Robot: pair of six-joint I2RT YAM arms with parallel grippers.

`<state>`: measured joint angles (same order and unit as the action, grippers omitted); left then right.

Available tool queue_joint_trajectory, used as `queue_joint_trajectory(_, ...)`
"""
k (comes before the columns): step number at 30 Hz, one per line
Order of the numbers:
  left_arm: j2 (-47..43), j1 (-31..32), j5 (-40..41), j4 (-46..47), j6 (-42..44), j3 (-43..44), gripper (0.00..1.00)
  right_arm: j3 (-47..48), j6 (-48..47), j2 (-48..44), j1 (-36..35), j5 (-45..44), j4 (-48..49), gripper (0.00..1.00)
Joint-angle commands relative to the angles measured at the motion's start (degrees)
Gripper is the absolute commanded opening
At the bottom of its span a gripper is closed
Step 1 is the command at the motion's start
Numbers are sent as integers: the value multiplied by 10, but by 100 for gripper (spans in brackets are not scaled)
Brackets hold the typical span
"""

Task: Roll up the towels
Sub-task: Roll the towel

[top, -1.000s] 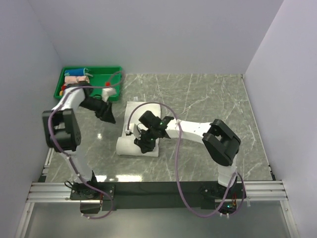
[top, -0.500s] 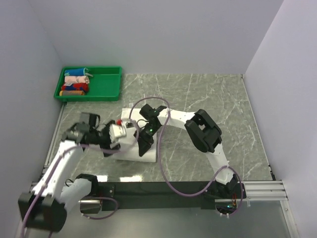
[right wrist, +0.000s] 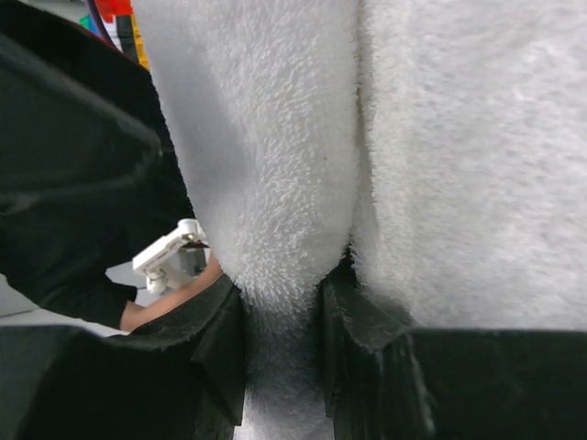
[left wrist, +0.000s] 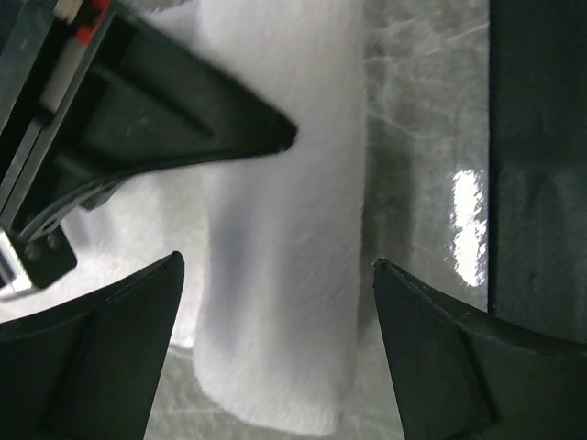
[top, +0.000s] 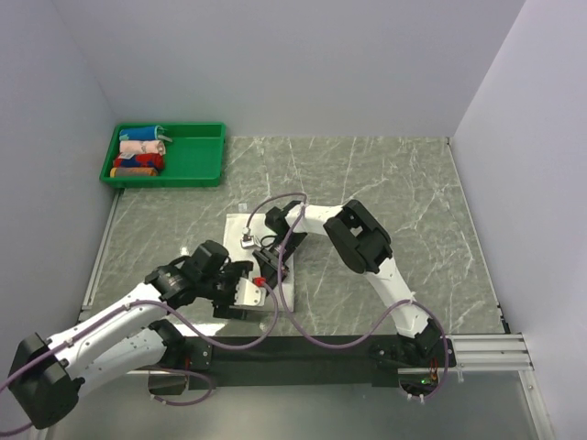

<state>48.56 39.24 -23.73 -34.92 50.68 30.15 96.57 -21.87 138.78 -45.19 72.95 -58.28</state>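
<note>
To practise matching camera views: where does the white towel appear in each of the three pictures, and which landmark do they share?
Top external: white towel just below centre.
Left wrist: its roll runs down the middle.
Right wrist: fills the top, a fold pinched below.
Shared landmark: the right gripper pinching it, black at upper left in the left wrist view.

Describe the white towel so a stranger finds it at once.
On the grey marble table, near its front edge, lies the large white terry-cloth towel. It is plain and partly rolled, unlike the small colourful cloth rolls in the green plastic tray.
</note>
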Motion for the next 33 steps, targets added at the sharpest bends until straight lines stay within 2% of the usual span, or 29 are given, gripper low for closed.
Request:
queue_joint_trajectory(1, 11, 40, 29, 49, -40, -9, 89, -10, -22, 57, 2, -151, 12, 0)
queue_joint_trajectory(3, 31, 53, 51, 57, -48, -14, 87, -3, -25, 63, 6, -149, 5, 0)
queue_joint_trajectory(5, 64, 63, 62, 58, -65, -12, 81, -2, -20, 60, 8, -146, 8, 0)
queue_joint_trajectory(7, 90, 63, 66, 43, -77, 3, 67, -2, -16, 55, 13, -149, 8, 0)
queue_joint_trajectory(9, 127, 63, 65, 15, -83, 17, 60, 0, -14, 42, 19, -156, 4, 1)
queue_joint_trajectory(10, 137, 63, 64, 7, -86, 17, 51, -2, -12, 35, 21, -155, 4, 8)
queue_joint_trajectory(11, 150, 63, 65, -3, -86, 17, 47, -2, -10, 20, 22, -155, 4, 13)
queue_joint_trajectory(12, 153, 63, 63, -6, -87, 14, 40, -2, -9, 14, 27, -155, 2, 23)
queue_joint_trajectory(13, 154, 63, 62, -9, -87, 14, 37, -1, -11, 7, 29, -156, -2, 28)
queue_joint_trajectory(14, 158, 63, 57, -15, -88, 15, 34, 1, -12, -7, 30, -161, -12, 37)
queue_joint_trajectory(15, 160, 63, 53, -28, -88, 21, 31, 11, -15, -14, 33, -190, -18, 50)
queue_joint_trajectory(19, 186, 61, 17, -76, -81, 46, 14, 36, -16, -72, 52, -309, -19, 63)
queue_joint_trajectory(21, 203, 55, -6, -92, -75, 60, 7, 36, 6, -111, 72, -330, 5, 67)
queue_joint_trajectory(24, 236, 15, -50, -123, -57, 89, 2, -6, 70, -171, 119, -338, 75, 68)
queue_joint_trajectory(26, 285, -20, -77, -164, -42, 112, 1, -78, 123, -241, 148, -335, 156, 68)
queue_joint_trajectory(29, 363, -83, -128, -214, -13, 170, 1, -147, 123, -332, 171, -371, 203, 68)
queue_joint_trajectory(33, 473, -136, -148, -252, -3, 270, 1, -179, 105, -404, 198, -356, 197, 66)
